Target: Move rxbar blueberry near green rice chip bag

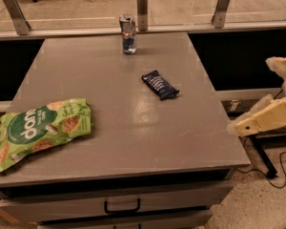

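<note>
I have the gripper [258, 120] off the right side of the grey table [133, 137], a pale cream wedge hanging beside the table's near right corner with its tip right at the table's edge. It holds nothing that I can see, and it is released.

The rxbar blueberry [160, 84] lies flat on the table, a little right of the table's middle and towards its far half, turned on a diagonal, with its dark navy wrapper facing up. It is well apart from the gripper.

The green rice chip bag [42, 130] lies crinkled at the table's near left corner, its left end reaching the table's left edge. It is well apart from the bar, with bare tabletop between them.

An upright silver-blue drink can [128, 34] stands near the table's far edge, about midway along it. Below the table's front edge I see a drawer with a dark handle [122, 207]. A black cable [278, 171] trails on the speckled floor to the right of the table
</note>
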Tool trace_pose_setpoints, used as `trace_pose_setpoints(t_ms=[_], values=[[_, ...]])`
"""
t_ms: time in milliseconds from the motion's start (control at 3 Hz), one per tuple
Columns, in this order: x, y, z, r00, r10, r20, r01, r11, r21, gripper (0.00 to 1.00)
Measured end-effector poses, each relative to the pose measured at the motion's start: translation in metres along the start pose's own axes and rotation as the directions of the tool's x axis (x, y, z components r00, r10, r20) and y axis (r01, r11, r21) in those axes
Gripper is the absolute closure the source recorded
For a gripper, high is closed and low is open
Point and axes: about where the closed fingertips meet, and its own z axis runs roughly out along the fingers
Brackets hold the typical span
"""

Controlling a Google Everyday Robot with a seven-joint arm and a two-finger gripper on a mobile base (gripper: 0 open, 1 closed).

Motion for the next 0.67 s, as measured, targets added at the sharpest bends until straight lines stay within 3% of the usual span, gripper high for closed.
trace_pose_setpoints(t_ms=[667], values=[[-0.003, 0.025, 0.037, 0.987, 0.100, 0.124, -0.092, 0.9935, -0.067, 0.00]])
